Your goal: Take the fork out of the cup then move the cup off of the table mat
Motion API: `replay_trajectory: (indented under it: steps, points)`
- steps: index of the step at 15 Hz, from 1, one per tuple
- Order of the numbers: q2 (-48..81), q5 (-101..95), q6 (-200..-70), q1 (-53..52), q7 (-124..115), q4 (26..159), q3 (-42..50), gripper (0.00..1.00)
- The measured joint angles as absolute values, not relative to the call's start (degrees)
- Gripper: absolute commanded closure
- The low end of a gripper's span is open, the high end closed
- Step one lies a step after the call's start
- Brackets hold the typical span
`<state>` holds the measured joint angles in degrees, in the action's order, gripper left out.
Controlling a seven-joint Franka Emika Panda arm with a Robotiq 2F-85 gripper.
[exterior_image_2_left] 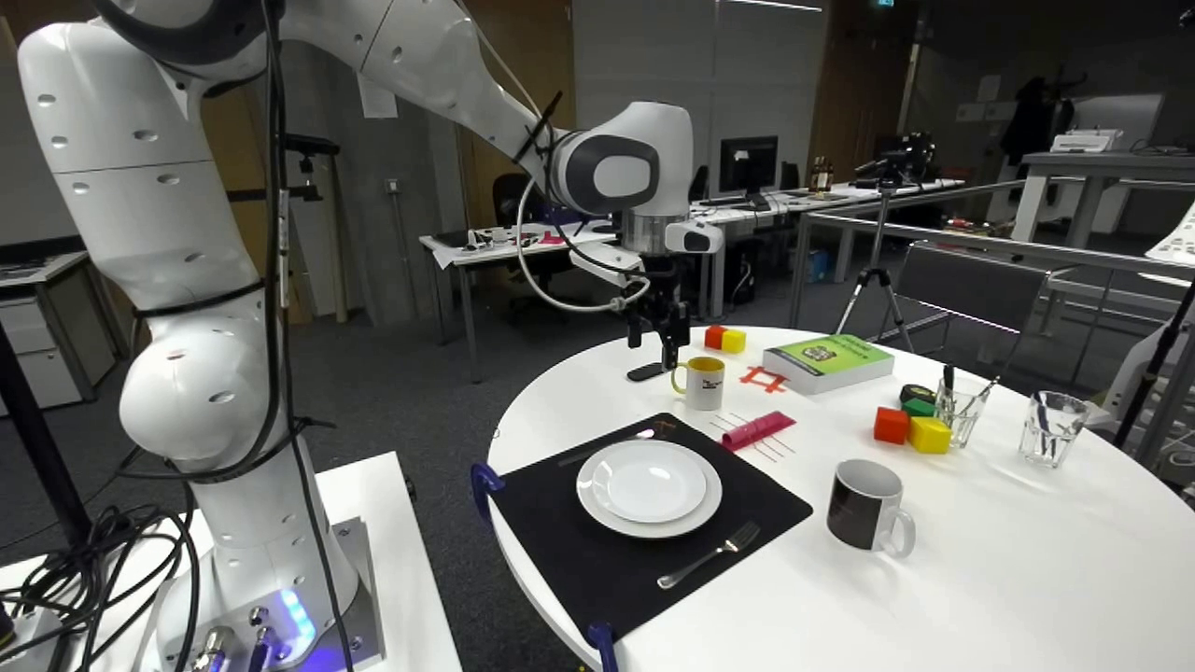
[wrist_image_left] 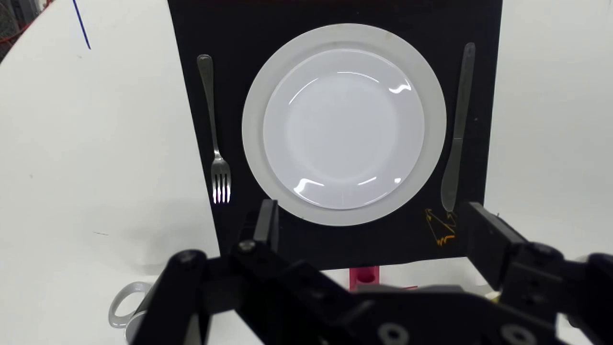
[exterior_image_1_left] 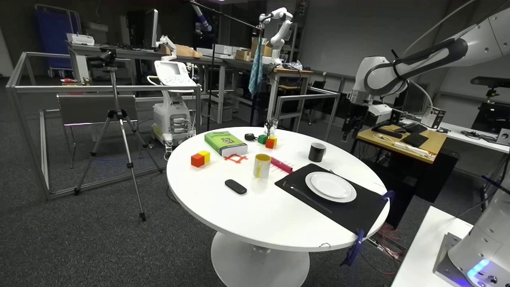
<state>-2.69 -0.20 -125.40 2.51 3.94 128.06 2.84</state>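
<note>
The cup (exterior_image_2_left: 854, 513), a dark mug with a white inside and handle, stands upright on the white tabletop beside the mat in both exterior views (exterior_image_1_left: 316, 152). In the wrist view its handle (wrist_image_left: 125, 306) shows at the lower left; the gripper hides the rest. The fork (exterior_image_2_left: 714, 555) lies flat on the black table mat (exterior_image_2_left: 579, 560), beside the plates, not in the cup. It shows whole in the wrist view (wrist_image_left: 220, 165). My gripper (wrist_image_left: 369, 208) is open and empty, above the mat and plates, well apart from them; it shows in both exterior views (exterior_image_1_left: 350, 129) (exterior_image_2_left: 653, 347).
Two stacked white plates (wrist_image_left: 342, 129) and a knife (wrist_image_left: 459, 129) lie on the mat. A yellow-white mug (exterior_image_1_left: 261, 166), a pink holder (exterior_image_2_left: 756, 429), a remote (exterior_image_1_left: 236, 186), a green book (exterior_image_1_left: 226, 143), coloured cubes (exterior_image_2_left: 910, 429) and glasses (exterior_image_2_left: 1050, 429) stand around. Blue clamps (exterior_image_1_left: 354, 247) grip the table edge.
</note>
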Motion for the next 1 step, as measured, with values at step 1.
replay_trajectory:
  steps: [1]
  points:
    - [-2.69, -0.20, -125.41, 2.51, 3.94, 128.06, 2.84, 0.00]
